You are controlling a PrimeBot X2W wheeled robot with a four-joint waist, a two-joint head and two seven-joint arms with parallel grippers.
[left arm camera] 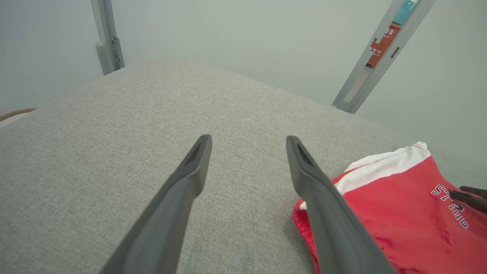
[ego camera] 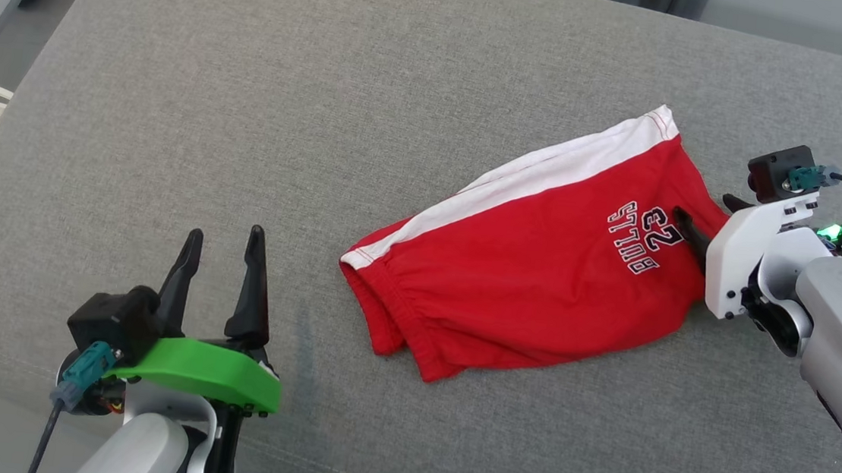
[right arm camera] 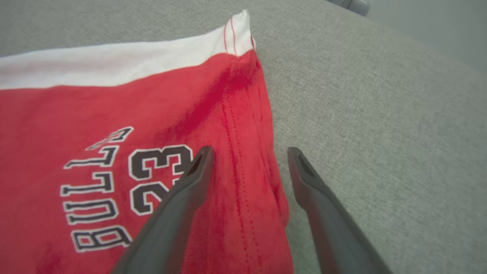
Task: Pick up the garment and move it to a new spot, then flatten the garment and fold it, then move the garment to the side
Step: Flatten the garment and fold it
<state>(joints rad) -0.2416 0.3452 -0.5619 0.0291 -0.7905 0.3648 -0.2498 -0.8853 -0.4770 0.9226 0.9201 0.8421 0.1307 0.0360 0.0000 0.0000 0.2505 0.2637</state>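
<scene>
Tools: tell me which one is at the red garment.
The right tool, open, astride the edge of the red garment beside the number print. The left tool, also open, stands apart from it over the grey cushion.

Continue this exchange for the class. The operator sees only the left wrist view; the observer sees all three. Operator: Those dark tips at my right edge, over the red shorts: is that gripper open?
Observer: Yes, the right gripper is open: one finger over the red shorts, the other over bare grey cushion.
Operator: What does the print read in full?
Observer: BULLS 23, right beside that gripper's finger.
Operator: Which end of the shorts faces my gripper?
Observer: The gathered waistband; the left gripper stands apart from it.
</scene>
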